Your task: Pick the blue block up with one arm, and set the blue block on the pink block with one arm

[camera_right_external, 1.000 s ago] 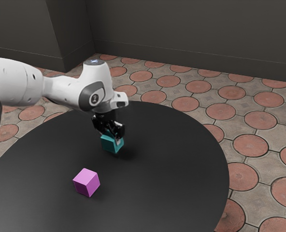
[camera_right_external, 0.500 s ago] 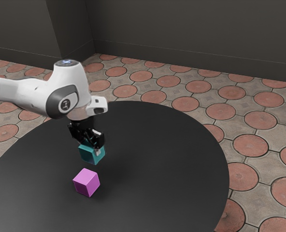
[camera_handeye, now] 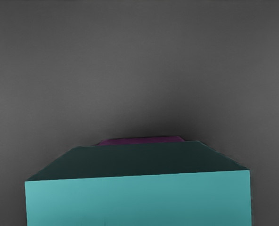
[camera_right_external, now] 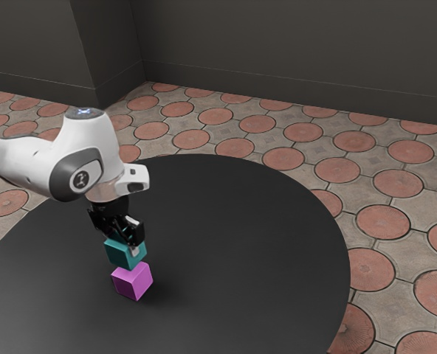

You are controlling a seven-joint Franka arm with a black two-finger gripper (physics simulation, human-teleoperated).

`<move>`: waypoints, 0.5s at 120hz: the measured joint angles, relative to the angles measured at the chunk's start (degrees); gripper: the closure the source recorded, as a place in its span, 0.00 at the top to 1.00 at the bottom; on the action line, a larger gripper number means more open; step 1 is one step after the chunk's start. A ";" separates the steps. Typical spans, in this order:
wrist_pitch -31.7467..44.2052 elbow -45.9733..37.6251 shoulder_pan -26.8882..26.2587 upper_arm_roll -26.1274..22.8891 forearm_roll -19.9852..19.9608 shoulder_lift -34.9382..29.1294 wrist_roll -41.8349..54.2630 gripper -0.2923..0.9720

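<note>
My gripper (camera_right_external: 122, 240) is shut on the blue block (camera_right_external: 125, 254), a teal-blue cube. The cube hangs directly over the pink block (camera_right_external: 132, 280), which rests on the black round table (camera_right_external: 263, 243) toward its front left; whether the two touch I cannot tell. In the wrist view the blue block (camera_handeye: 139, 193) is large and close under my hand, and a thin strip of the pink block (camera_handeye: 142, 140) peeks out beyond its far edge.
The table's rim curves round at the exterior view's right, with a tiled floor (camera_right_external: 366, 162) beyond it. Dark walls (camera_right_external: 277, 37) stand at the back. Bare tabletop stretches to the right of the two blocks.
My arm has carried the blue block toward the exterior view's left and front, from the table's middle to just over the pink block, and lowered it. The pink block has stayed put.
</note>
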 joint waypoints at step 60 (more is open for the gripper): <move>1.99 -1.69 -0.03 0.10 0.02 0.31 0.02 0.54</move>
